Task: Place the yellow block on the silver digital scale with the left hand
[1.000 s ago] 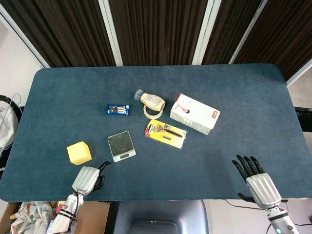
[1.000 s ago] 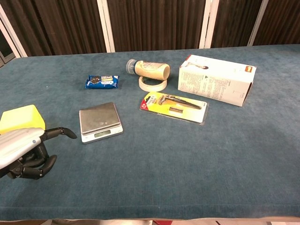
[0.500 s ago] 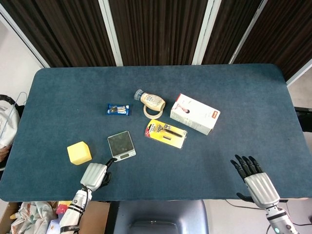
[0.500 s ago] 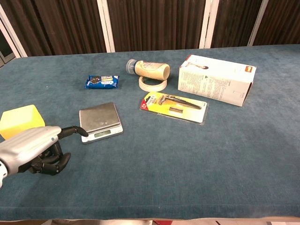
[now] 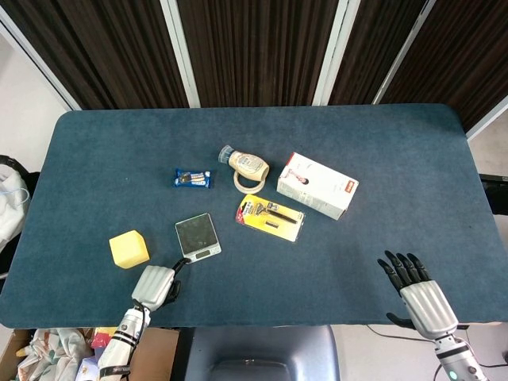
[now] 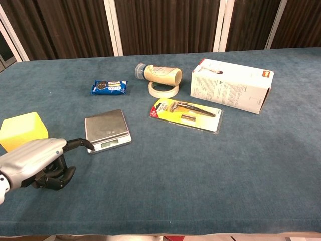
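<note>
One yellow block [image 5: 128,249], one silver scale [image 5: 198,236], left robot hand [image 5: 154,286] partly curled, right robot hand [image 5: 418,294] splayed empty.

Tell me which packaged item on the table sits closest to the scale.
The yellow razor blister pack, just right of the silver scale. The blue cookie packet and white box lie farther off.

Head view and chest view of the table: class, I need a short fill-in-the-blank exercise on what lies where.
1. The yellow block lies on the ____, not on the silver digital scale.
2. The bottle lies on its ____ beside the tape roll.
3. The left hand holds ____.
4. The right hand has its fingers ____.

Missing words: table; side; nothing; spread
</note>
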`<state>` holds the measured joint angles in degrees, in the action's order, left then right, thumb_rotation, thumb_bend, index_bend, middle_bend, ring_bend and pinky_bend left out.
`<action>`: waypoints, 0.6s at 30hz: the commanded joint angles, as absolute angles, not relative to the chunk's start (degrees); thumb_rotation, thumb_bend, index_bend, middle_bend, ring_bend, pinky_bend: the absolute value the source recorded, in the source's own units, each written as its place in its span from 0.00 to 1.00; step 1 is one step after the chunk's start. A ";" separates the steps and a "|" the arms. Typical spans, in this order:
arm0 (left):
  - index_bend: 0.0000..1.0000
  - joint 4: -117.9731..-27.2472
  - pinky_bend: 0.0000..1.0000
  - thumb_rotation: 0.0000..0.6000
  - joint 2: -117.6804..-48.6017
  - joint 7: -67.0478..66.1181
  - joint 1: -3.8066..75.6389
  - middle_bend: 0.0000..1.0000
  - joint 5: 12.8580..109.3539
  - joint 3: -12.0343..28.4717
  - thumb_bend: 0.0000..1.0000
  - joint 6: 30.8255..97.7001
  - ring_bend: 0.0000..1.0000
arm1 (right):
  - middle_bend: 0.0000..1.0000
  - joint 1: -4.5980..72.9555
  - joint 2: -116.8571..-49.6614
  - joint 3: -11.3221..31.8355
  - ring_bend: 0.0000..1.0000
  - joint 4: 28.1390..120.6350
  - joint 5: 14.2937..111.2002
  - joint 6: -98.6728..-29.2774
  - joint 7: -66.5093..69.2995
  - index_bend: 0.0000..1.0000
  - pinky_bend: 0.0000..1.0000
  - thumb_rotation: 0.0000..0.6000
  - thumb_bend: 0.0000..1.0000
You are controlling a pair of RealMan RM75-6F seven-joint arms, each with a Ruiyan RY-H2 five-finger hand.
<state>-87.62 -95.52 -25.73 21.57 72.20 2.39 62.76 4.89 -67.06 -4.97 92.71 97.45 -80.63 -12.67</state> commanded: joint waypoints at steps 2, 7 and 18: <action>0.22 -87.46 1.00 1.00 -95.52 -25.78 21.72 1.00 71.73 2.13 0.61 62.56 1.00 | 0.00 4.77 -66.92 -5.07 0.00 92.73 97.58 -80.83 -12.56 0.00 0.00 1.00 0.14; 0.22 -87.23 1.00 1.00 -95.63 -25.97 21.95 1.00 71.23 1.97 0.61 62.53 1.00 | 0.00 4.73 -66.88 -5.08 0.00 92.72 97.64 -80.98 -12.50 0.00 0.00 1.00 0.14; 0.22 -86.55 1.00 1.00 -95.73 -26.59 22.88 1.00 69.49 1.73 0.61 61.21 1.00 | 0.00 4.72 -66.94 -4.94 0.00 92.66 97.55 -81.16 -12.44 0.00 0.00 1.00 0.14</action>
<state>-86.68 -95.69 -26.43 22.72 69.69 1.72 61.42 4.72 -66.94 -4.94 92.66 97.55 -81.16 -12.45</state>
